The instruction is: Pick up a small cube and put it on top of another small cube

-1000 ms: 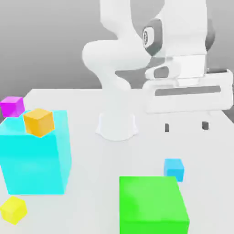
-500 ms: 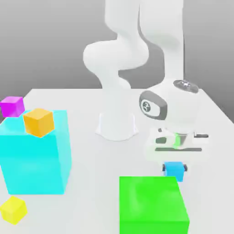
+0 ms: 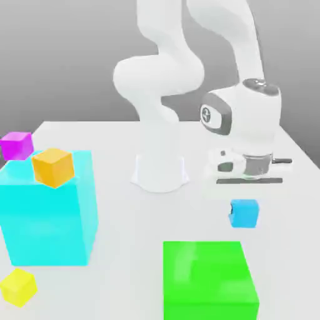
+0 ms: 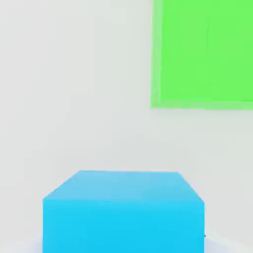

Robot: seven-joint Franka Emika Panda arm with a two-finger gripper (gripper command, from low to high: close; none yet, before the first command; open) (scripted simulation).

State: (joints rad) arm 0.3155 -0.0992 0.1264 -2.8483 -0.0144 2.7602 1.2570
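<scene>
Between the fingers (image 3: pixel 244 214), small cube (image 3: pixel 244 213)

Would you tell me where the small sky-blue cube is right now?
In the exterior view the small sky-blue cube is on the right, held in the shut gripper just below the hand, above and behind the green box.

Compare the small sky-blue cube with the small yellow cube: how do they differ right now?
The small sky-blue cube hangs clamped in the gripper, off the table; the small yellow cube rests on the table. The blue one is near the green box; the yellow one sits in front of the large cyan box. Both look similar in size.
</scene>
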